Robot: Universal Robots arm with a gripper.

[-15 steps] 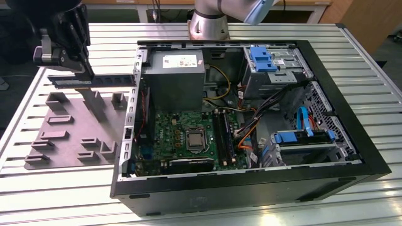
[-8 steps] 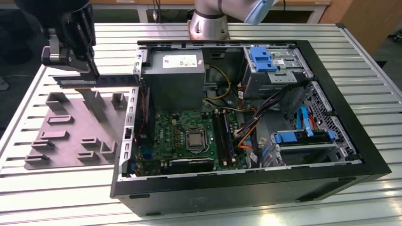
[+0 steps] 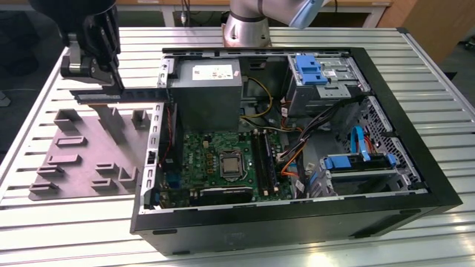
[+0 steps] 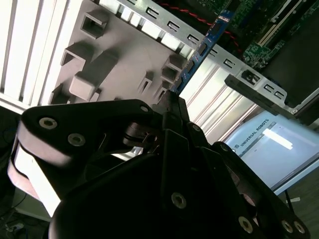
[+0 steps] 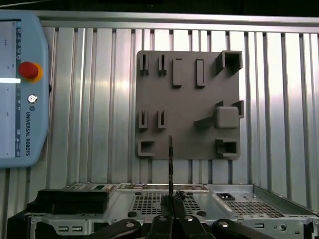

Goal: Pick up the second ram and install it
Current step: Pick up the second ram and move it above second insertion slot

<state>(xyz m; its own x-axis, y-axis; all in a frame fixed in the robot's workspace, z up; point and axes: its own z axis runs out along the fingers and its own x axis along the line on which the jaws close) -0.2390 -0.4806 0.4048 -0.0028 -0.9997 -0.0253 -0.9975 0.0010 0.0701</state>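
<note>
My gripper (image 3: 113, 82) hangs at the exterior view's left, above the far edge of the grey moulded tray (image 3: 82, 150), and is shut on the second ram (image 3: 122, 94). The ram is a long, thin, dark stick held level, with one end reaching towards the open computer case (image 3: 415, 183). In the first wrist view the ram (image 5: 170, 164) shows edge-on as a thin line rising from the gripper (image 5: 170, 211). In the second wrist view the ram (image 4: 202, 47) runs out from the gripper (image 4: 172, 99) towards the case. The motherboard (image 3: 215, 161) with its long memory slots (image 3: 265, 164) lies inside the case.
The tray (image 5: 189, 104) carries several upright blocks and holders. A teach pendant (image 5: 20, 89) lies on the slatted metal table (image 3: 74, 222). Inside the case are a grey power supply (image 3: 204, 92), blue drive brackets (image 3: 308, 69) and loose cables (image 3: 297, 156).
</note>
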